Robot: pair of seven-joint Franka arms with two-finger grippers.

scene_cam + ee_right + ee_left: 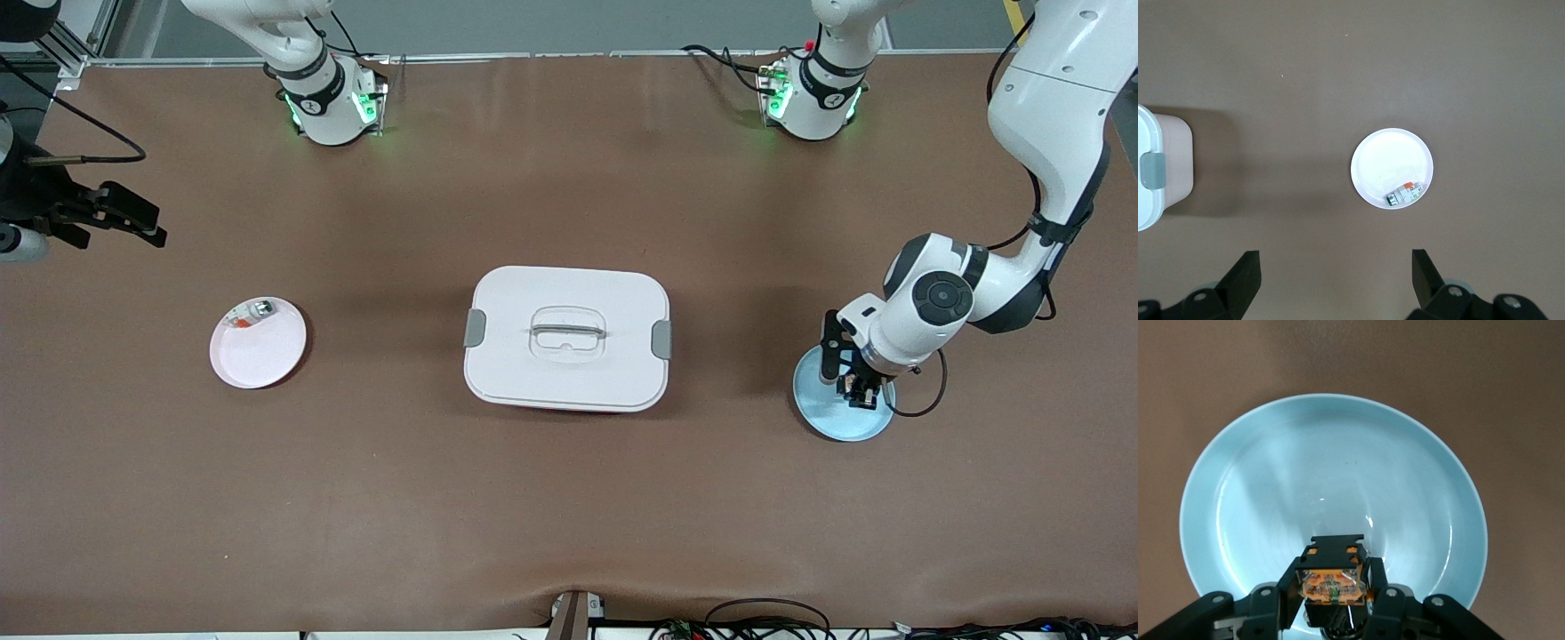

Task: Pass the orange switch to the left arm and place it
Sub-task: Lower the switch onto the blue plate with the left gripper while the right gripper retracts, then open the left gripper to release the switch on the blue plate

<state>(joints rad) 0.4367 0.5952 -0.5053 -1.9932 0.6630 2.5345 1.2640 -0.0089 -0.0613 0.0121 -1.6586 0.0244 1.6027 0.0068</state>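
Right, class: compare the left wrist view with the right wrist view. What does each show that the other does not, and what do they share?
Only the left wrist view shows the light blue plate and the orange switch, gripped between the shut fingers of the left end effector over that plate.

Only the right wrist view shows the white plate holding a small silver-green piece, one end of the box, and the open right end effector above the table.

Both show the brown table.
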